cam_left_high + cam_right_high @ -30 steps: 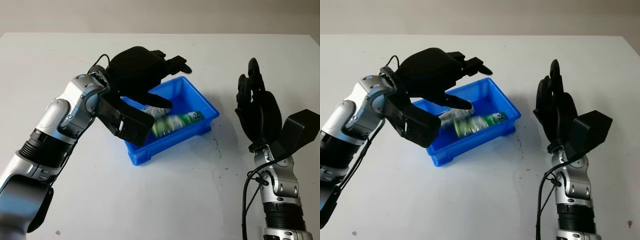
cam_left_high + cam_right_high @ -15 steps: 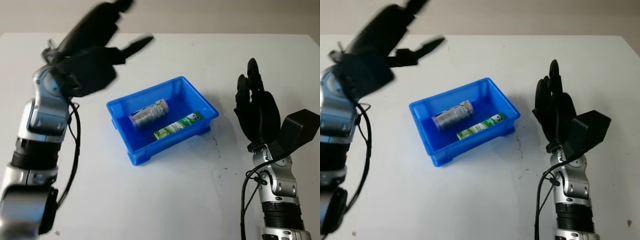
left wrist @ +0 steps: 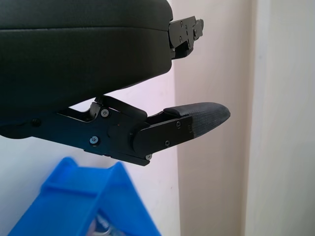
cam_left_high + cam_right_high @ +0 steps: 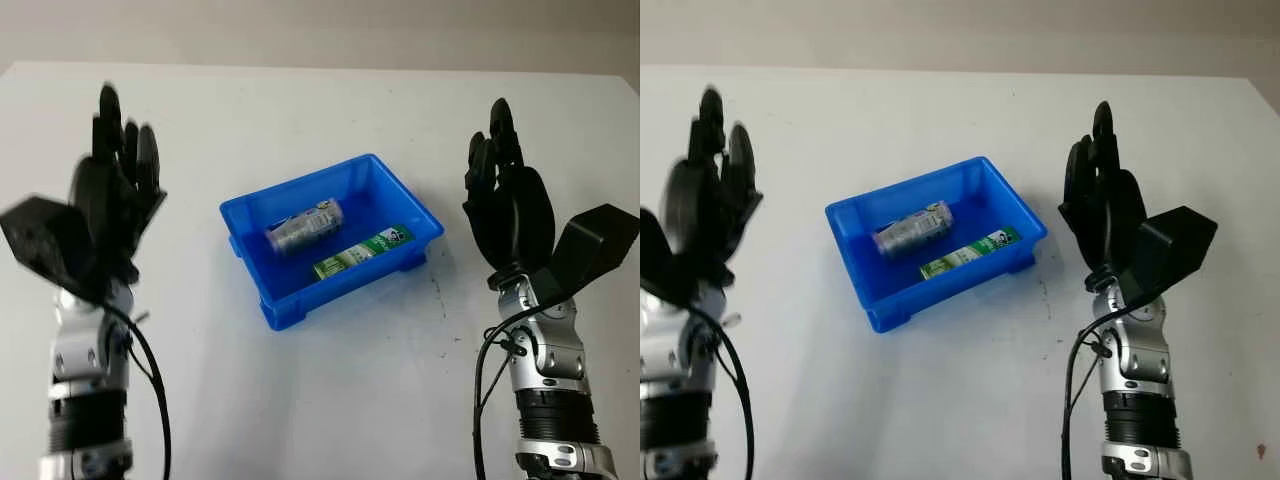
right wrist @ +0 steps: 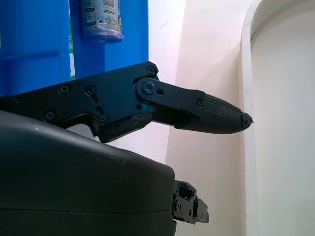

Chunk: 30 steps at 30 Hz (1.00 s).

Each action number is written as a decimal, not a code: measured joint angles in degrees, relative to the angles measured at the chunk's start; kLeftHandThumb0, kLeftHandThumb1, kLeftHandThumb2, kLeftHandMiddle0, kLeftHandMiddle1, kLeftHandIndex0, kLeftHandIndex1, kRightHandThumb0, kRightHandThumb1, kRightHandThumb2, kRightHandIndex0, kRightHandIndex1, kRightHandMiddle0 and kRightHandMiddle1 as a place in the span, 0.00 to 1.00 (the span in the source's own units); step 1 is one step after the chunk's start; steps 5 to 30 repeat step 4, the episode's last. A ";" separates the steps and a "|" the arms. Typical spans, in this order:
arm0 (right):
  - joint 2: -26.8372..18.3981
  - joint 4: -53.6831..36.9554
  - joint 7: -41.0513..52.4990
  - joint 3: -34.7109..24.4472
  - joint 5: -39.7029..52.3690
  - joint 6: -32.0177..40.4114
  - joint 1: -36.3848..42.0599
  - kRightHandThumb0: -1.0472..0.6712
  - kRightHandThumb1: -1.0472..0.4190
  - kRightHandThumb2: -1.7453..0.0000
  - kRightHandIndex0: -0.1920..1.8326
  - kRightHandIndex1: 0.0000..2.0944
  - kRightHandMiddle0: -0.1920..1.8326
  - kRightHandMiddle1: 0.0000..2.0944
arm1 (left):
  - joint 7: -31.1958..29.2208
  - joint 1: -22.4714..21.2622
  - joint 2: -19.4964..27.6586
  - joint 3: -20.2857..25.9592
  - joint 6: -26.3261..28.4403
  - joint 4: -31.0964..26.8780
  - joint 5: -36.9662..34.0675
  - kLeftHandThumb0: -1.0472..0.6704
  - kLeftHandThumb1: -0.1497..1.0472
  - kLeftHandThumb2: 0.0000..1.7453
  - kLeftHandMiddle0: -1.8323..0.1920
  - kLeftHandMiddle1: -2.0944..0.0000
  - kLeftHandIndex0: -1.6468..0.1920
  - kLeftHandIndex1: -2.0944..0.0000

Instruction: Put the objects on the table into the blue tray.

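Now the left hand (image 4: 105, 215) is raised open, holding nothing. To its right on the worktop (image 4: 330, 390), the blue tray (image 4: 262, 296) holds a can (image 4: 304, 225) and green packet (image 4: 362, 251). Further right, the right hand (image 4: 510, 205) is raised open, holding nothing.

Bright, even light from above, with soft shadows and one blurred hand.

The white surface (image 4: 330, 400) is evenly lit, without glare. The tray (image 4: 300, 300) throws a faint, soft-edged shadow toward 3 o'clock. The left hand (image 4: 105, 215) at 9 o'clock is smeared by motion blur, its fingers ghosted; the right hand (image 4: 510, 210) at 3 o'clock is crisp. In the wrist views each hand's shell is a dark, near-featureless mass against a pale, washed background, and the tray's blue stays strongly saturated.
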 measured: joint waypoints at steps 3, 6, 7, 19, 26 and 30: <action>0.00 0.13 0.01 0.06 -0.11 0.00 -0.20 0.18 0.00 0.60 0.00 0.00 0.00 0.00 | -0.21 0.38 -0.05 -1.14 -0.16 0.00 0.20 0.20 1.00 0.39 1.00 1.00 1.00 1.00; 0.01 0.30 0.00 0.06 -0.10 0.00 -0.40 0.18 0.00 0.60 0.00 0.00 0.00 0.00 | -0.33 0.45 -0.05 -1.69 -0.16 0.01 0.38 0.20 1.00 0.39 1.00 1.00 1.00 1.00; 0.01 0.30 0.00 0.06 -0.10 0.00 -0.40 0.18 0.00 0.60 0.00 0.00 0.00 0.00 | -0.33 0.45 -0.05 -1.69 -0.16 0.01 0.38 0.20 1.00 0.39 1.00 1.00 1.00 1.00; 0.01 0.30 0.00 0.06 -0.10 0.00 -0.40 0.18 0.00 0.60 0.00 0.00 0.00 0.00 | -0.33 0.45 -0.05 -1.69 -0.16 0.01 0.38 0.20 1.00 0.39 1.00 1.00 1.00 1.00; 0.01 0.30 0.00 0.06 -0.10 0.00 -0.40 0.18 0.00 0.60 0.00 0.00 0.00 0.00 | -0.33 0.45 -0.05 -1.69 -0.16 0.01 0.38 0.20 1.00 0.39 1.00 1.00 1.00 1.00; 0.01 0.30 0.00 0.06 -0.10 0.00 -0.40 0.18 0.00 0.60 0.00 0.00 0.00 0.00 | -0.33 0.45 -0.05 -1.69 -0.16 0.01 0.38 0.20 1.00 0.39 1.00 1.00 1.00 1.00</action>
